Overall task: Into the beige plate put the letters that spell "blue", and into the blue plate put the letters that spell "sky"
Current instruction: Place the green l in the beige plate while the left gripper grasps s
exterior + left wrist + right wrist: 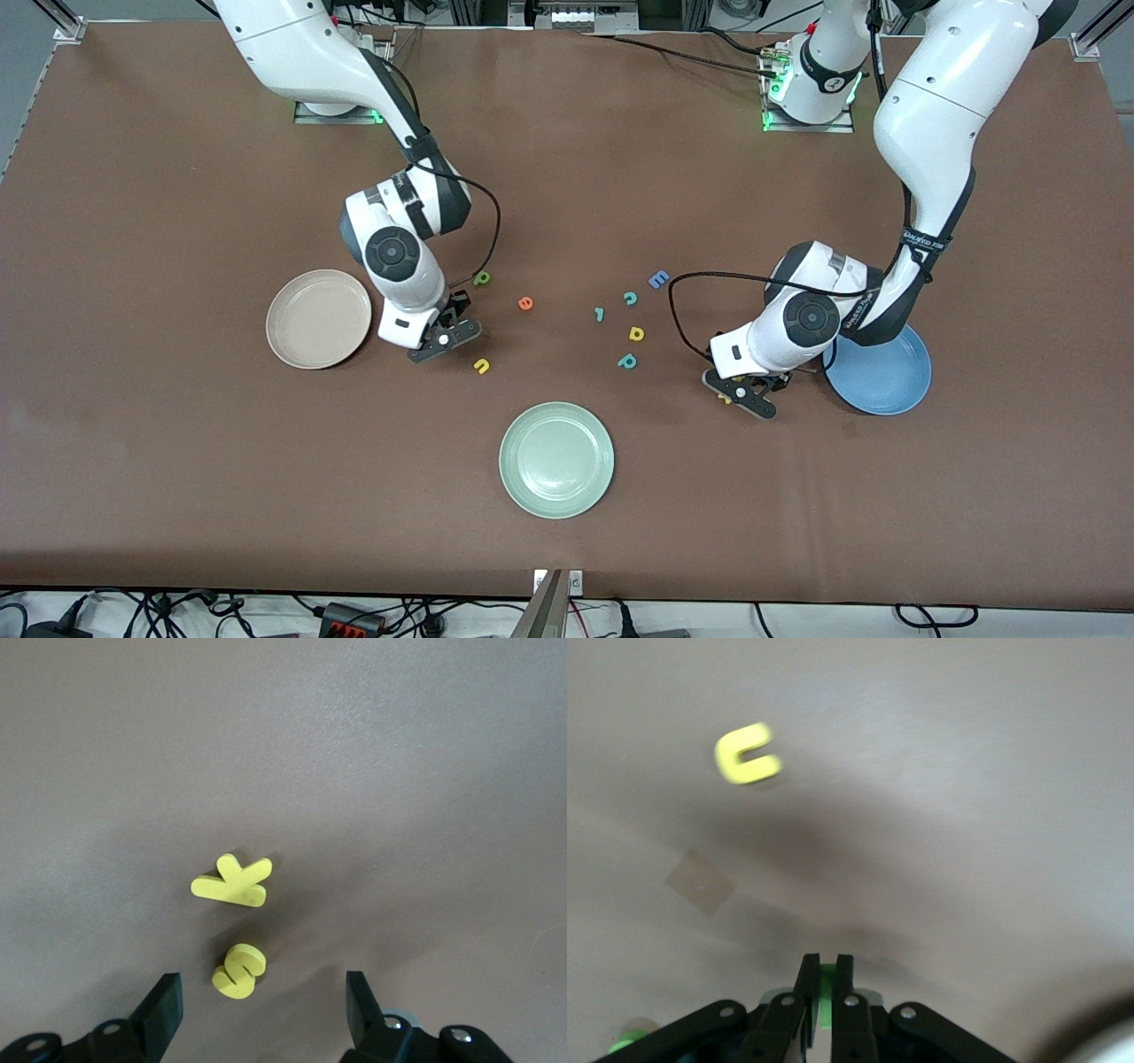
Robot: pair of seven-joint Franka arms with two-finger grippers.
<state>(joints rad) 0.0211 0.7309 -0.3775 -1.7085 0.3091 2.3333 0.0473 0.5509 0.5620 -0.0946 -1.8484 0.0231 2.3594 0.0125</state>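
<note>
My right gripper (827, 967), beside beige plate (292, 346), is clamped on green l (827, 999), only a sliver showing btw fingers; yellow u (749, 754) blurred. My left gripper (742, 392) gapes over yellow k (232, 881) & s (237, 972), just beside blue plate (886, 390), partly under my arm.

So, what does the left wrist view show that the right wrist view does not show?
Only the left wrist view: the yellow k and the yellow s lying on the table, with the left tool open close to the s. Only the right wrist view: the yellow u, and the right tool shut on a small green piece. Both: the brown table surface.
</note>
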